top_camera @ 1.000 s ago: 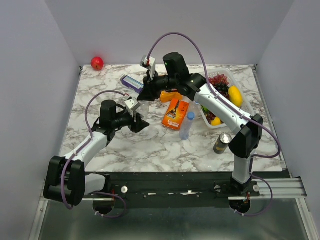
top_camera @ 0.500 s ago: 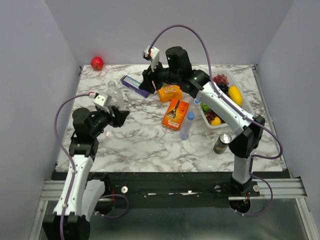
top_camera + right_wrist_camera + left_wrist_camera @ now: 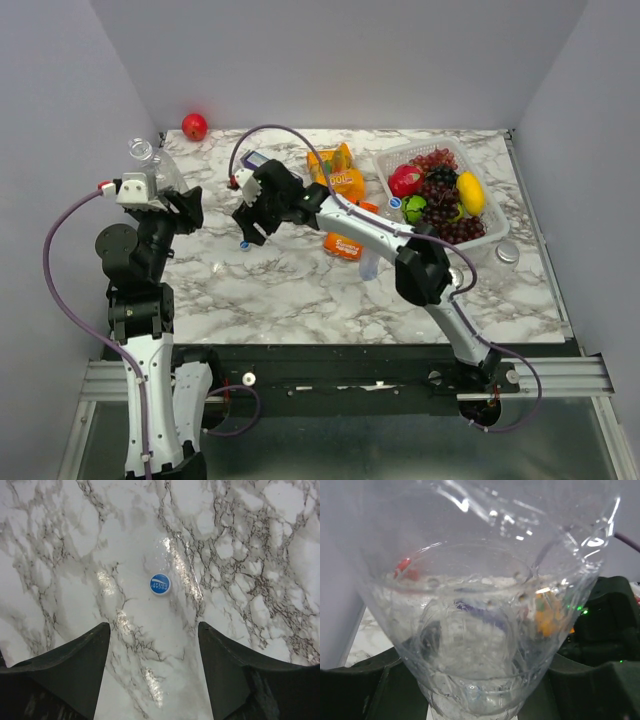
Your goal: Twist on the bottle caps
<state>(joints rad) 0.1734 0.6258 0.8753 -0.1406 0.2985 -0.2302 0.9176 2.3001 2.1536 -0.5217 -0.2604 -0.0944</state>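
Note:
My left gripper [image 3: 170, 192] is raised over the table's left edge, shut on a clear bottle [image 3: 148, 160] whose open neck points up and away. In the left wrist view the bottle [image 3: 480, 605] fills the frame, with dark fingers [image 3: 355, 690] at both sides. A blue cap [image 3: 243, 243] lies on the marble left of centre. My right gripper [image 3: 250, 222] hovers just above it, open. In the right wrist view the cap [image 3: 160, 584] lies flat ahead of the gripper [image 3: 152, 627], touching nothing. A second clear bottle [image 3: 370, 265] shows partly under the right arm.
A red ball [image 3: 194, 126] sits at the back left corner. Orange packets [image 3: 340, 172] and a purple packet [image 3: 254, 159] lie behind the right arm. A clear basket [image 3: 497, 228] of fruit stands at the right, with a silvery can top [image 3: 508, 252] beside it.
The left arm pulled back and up to the left edge with the bottle. The right arm swung left and down over the blue cap, and its jaws opened.

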